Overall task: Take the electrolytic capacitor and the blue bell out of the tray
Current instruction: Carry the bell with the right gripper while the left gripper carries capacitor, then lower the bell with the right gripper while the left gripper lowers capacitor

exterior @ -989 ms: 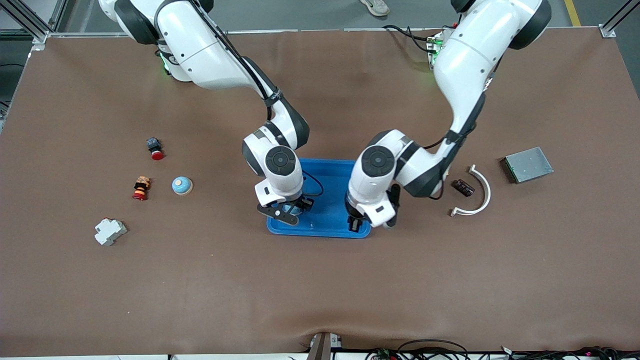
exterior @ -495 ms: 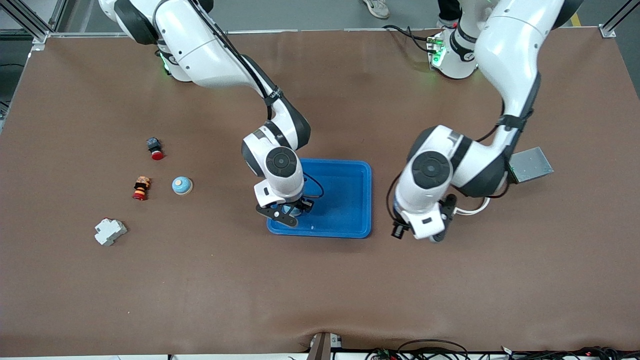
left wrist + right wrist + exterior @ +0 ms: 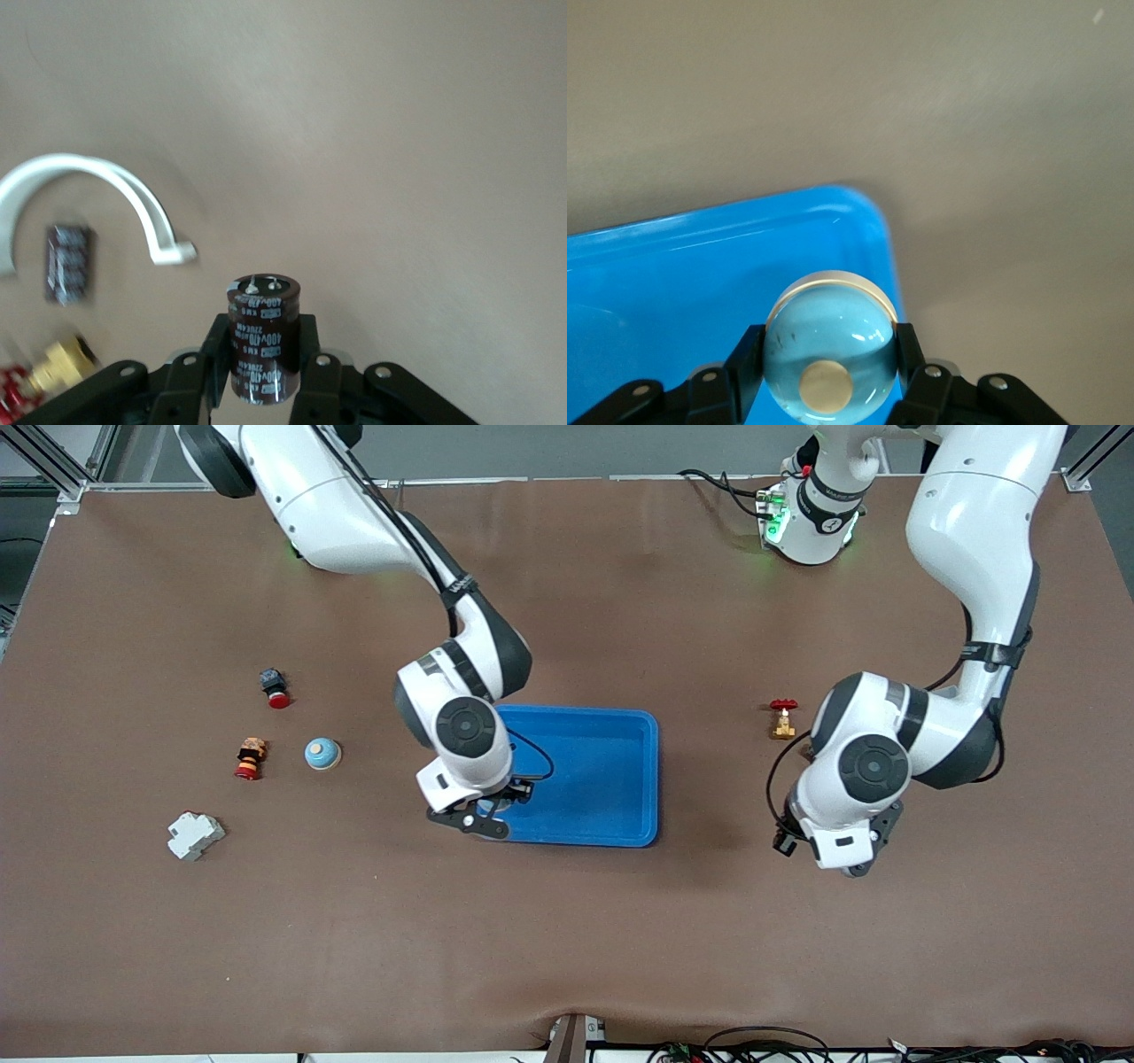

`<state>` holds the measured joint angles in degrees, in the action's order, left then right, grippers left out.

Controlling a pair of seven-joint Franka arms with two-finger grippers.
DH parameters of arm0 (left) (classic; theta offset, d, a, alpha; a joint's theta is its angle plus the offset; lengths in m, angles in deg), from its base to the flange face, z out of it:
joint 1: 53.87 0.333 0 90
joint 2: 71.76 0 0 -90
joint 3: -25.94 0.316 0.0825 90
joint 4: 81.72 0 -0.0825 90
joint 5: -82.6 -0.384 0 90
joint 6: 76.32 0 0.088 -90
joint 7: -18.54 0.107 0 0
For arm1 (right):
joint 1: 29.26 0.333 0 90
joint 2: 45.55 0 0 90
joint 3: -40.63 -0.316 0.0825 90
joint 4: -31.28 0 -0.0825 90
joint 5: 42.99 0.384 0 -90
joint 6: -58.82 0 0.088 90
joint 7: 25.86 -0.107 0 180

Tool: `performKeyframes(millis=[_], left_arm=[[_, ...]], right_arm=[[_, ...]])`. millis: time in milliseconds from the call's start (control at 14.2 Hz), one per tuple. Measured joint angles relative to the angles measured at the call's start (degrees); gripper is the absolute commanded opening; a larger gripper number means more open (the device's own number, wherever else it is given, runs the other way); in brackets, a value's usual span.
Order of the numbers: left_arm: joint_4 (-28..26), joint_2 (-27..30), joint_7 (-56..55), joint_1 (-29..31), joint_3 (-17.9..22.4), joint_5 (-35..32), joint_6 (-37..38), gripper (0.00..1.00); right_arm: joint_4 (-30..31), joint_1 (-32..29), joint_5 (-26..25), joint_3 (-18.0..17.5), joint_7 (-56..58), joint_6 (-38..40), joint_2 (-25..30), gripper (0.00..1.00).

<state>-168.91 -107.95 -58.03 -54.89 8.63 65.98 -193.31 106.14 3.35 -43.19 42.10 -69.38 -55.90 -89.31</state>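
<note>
Left gripper is clamped on a dark brown capacitor, held upright between the fingers, up over bare brown table mat toward the left arm's end, well clear of the blue tray. In the front view that gripper is mostly hidden under its own wrist.

Right gripper is closed on a pale blue dome bell with a brass button on top, sitting over the tray corner nearest the front camera at the right arm's end (front view: gripper just at the tray's edge).

On the mat near the left gripper, seen from the left wrist: white curved clamp, a second dark capacitor beside it, and a brass valve with red handle.

Toward the right arm's end of the table: a second blue bell, a red pushbutton, a red-and-orange striped part, and a grey breaker-type block (closest of these to the front camera).
</note>
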Motion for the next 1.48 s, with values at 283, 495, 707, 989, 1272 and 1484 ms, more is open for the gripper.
performKeyframes(millis=[283,495,707,989,1272,1484], left_arm=[[-1.8,0.0,10.6,6.5,0.2,0.0,0.0,0.00],[-2.8,-0.8,16.8,10.5,0.3,0.0,0.0,0.00],[-3.0,-3.1,20.2,12.8,0.3,-0.1,-1.0,0.00],[-3.0,-6.4,20.8,13.5,0.5,-2.7,-2.4,0.00],[-2.9,-7.2,21.3,14.2,0.5,-2.9,-2.9,1.00],[-1.9,-6.5,21.3,14.3,0.3,-2.9,-3.1,1.00]], right_arm=[[6.2,-5.4,0.1,0.2,12.6,0.1,5.3,0.00],[15.9,-10.3,0.1,0.4,22.3,-5.4,10.3,0.00],[25.5,-15.6,0.1,0.5,32.3,-13.2,13.7,0.00],[33.5,-23.4,0.1,0.5,44.6,-21.4,14.3,0.00],[36.2,-26.6,0.1,0.4,50.7,-24.5,14.6,0.00],[38.0,-27.6,0.1,0.4,52.1,-27.2,14.6,0.00]])
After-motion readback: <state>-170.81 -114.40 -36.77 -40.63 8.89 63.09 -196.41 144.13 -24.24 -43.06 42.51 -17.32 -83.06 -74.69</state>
